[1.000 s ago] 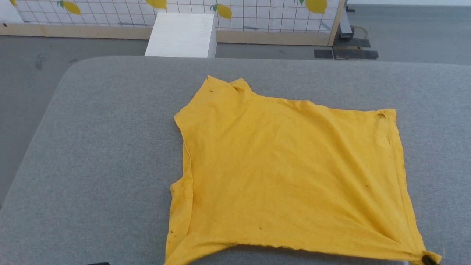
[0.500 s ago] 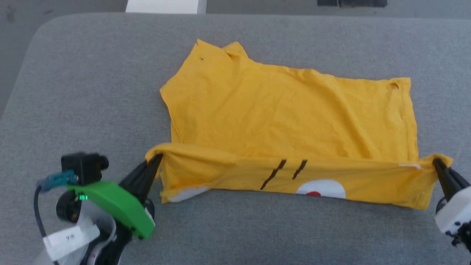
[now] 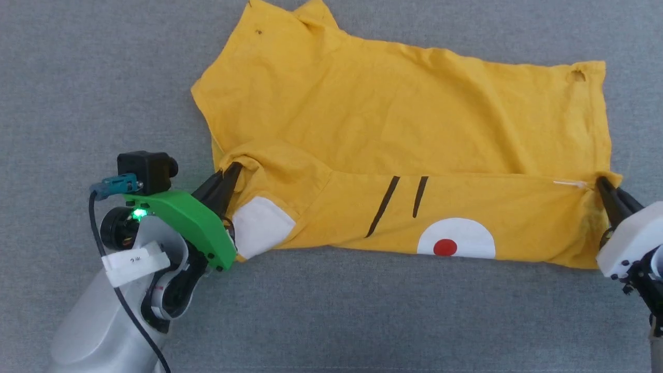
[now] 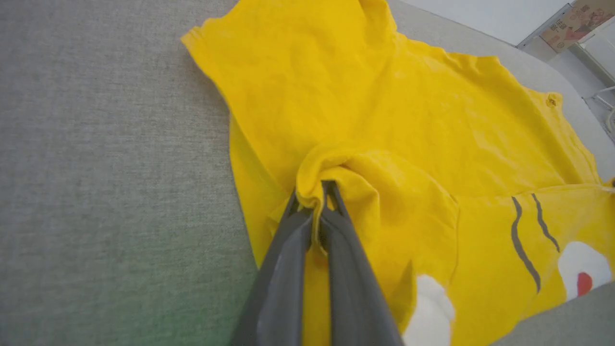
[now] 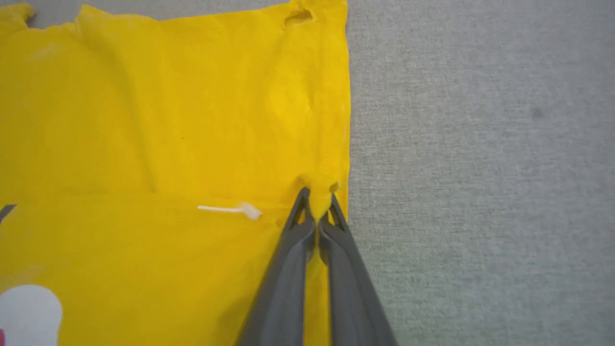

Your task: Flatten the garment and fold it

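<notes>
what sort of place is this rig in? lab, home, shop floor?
Probably a robotics lab or test room: a broad grey fabric-covered table, a yellow t-shirt laid on it, and what looks like a cardboard box by a bare pale wall beyond.

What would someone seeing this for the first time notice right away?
The mustard-yellow garment spread across the grey padded surface, its near edge folded back to show a white circle with a red dot. The left gripper and right gripper pinch that fold's two ends, shut on the cloth.
</notes>
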Motion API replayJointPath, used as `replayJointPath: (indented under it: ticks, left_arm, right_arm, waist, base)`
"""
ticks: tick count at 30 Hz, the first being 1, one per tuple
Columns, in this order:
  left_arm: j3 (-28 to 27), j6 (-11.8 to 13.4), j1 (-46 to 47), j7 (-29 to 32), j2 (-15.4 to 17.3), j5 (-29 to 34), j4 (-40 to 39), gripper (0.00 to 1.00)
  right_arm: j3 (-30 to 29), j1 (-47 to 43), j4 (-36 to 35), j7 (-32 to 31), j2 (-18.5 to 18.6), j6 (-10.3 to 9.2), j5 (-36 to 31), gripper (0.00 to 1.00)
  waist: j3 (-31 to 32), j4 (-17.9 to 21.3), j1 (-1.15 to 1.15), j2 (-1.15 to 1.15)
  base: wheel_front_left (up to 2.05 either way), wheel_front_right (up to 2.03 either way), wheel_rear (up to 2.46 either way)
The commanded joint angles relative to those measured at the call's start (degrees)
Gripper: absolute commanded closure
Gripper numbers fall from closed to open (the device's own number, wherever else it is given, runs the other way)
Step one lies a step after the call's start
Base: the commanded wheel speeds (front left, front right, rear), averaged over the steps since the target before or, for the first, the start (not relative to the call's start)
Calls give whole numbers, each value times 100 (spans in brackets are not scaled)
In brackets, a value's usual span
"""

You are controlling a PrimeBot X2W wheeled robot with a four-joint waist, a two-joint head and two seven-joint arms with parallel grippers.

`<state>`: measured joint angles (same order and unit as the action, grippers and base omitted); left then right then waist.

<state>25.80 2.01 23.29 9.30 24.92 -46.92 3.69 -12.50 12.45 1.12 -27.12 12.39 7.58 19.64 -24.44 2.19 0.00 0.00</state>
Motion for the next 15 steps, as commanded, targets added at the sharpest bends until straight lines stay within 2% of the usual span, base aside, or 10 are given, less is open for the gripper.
replayJointPath:
  ticks: [1,6,9,11,12,13,14,15]
  left_arm:
    - [34,-33,116,35,-16,73,144,100]
    - [220,-76,161,404,6,25,571,100]
    - [196,-52,145,427,-43,-62,642,100]
    - [169,-38,118,412,-62,-111,659,100]
    - [160,-28,93,411,-69,-137,658,86]
    - [150,-25,72,402,-76,-158,651,72]
    - [128,-23,44,371,-82,-184,639,28]
    - [115,-23,15,350,-85,-203,629,5]
  right_arm:
    - [68,115,107,7,40,-9,-40,100]
    - [235,211,464,-205,128,-9,5,100]
    - [207,229,534,-229,139,-9,29,100]
    - [190,226,555,-230,131,-9,39,36]
    - [183,221,550,-226,119,-9,64,0]
    - [176,212,543,-232,112,-9,83,0]
    - [163,200,527,-238,99,-9,107,0]
    - [158,189,506,-238,87,-9,130,0]
  waist:
    - [-174,22,0,0]
    - [-194,-17,0,0]
    - [-161,-43,0,0]
    - [-124,-51,0,0]
    - [-94,-53,0,0]
    - [-65,-53,0,0]
    - [-26,-50,0,0]
    - [16,-45,0,0]
  base:
    - [0,0,0]
    - [0,0,0]
    - [0,0,0]
    - [0,0,0]
    - [0,0,0]
    - [0,0,0]
    - [0,0,0]
    - [0,0,0]
